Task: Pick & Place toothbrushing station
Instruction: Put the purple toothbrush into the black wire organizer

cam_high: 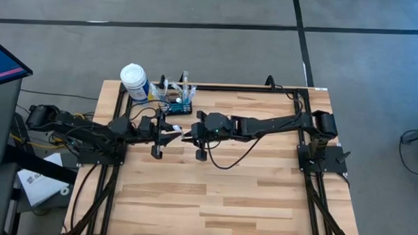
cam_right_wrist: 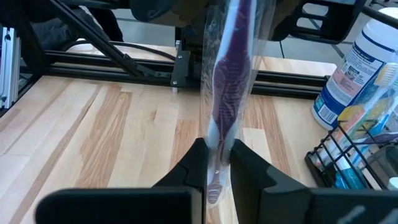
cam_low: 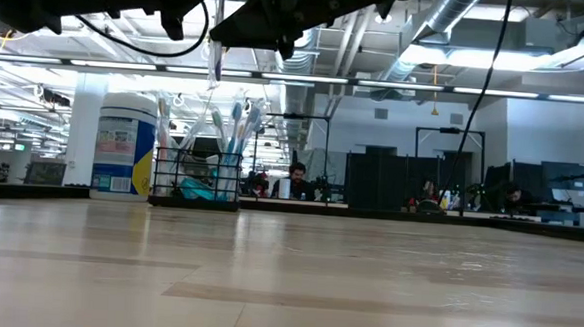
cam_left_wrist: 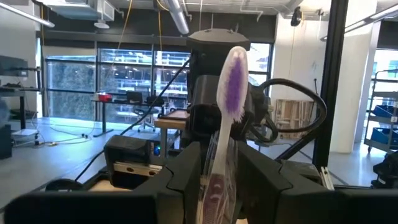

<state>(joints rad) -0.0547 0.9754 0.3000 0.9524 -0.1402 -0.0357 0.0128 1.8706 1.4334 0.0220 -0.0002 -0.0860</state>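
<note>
Standing beside caddy (cam_high: pixel 179 101): bottle (cam_high: pixel 134 82).

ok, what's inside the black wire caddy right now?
The caddy holds several toothbrushes standing upright, heads up, plus something teal low down. The mesh and brushes cover the bottom, so nothing else there can be made out.
</note>
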